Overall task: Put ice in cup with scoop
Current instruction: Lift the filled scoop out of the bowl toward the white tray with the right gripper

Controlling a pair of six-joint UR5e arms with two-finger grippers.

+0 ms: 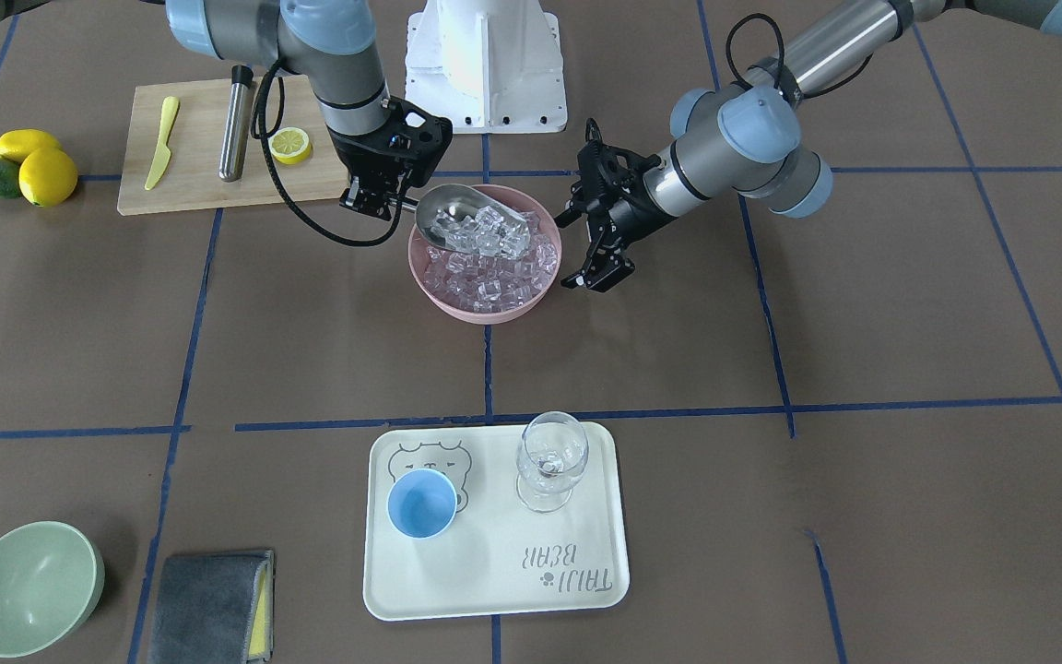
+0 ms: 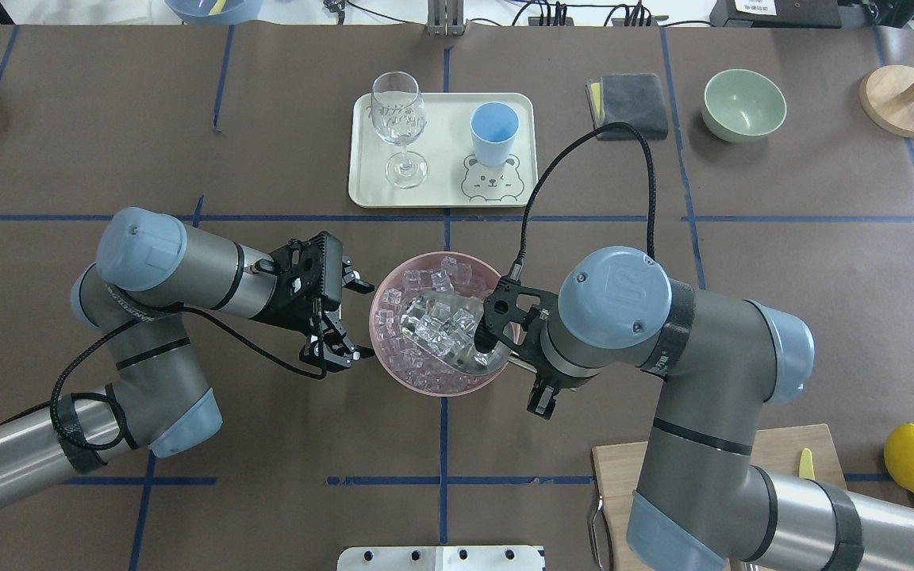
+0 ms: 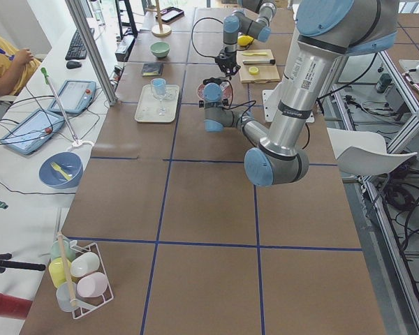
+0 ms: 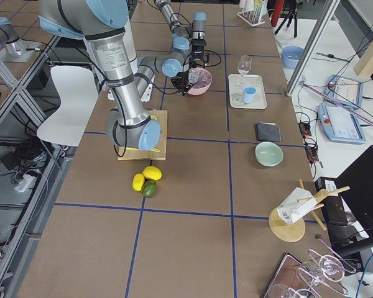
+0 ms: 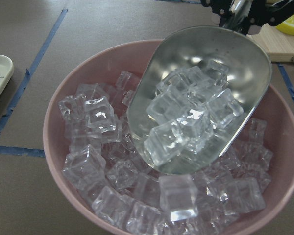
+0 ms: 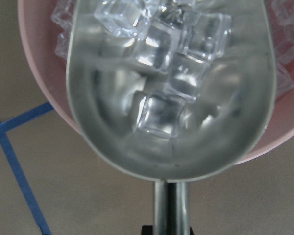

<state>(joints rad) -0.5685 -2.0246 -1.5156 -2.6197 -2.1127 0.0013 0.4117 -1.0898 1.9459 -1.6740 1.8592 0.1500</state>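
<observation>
Brown paper crossed by blue tape covers the table. The right gripper [image 1: 372,201] clamps the scoop [image 1: 462,210] by its handle, with a load of ice [image 5: 186,117] over the pink bowl [image 1: 485,315]. The left gripper [image 2: 346,321] hangs spread apart beside the bowl. The cup [image 1: 421,503] stands on the tray [image 1: 586,553], well apart.

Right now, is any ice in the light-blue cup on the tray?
No, the light-blue cup shows only its bare blue inside; the ice is in the scoop and pink bowl.
</observation>
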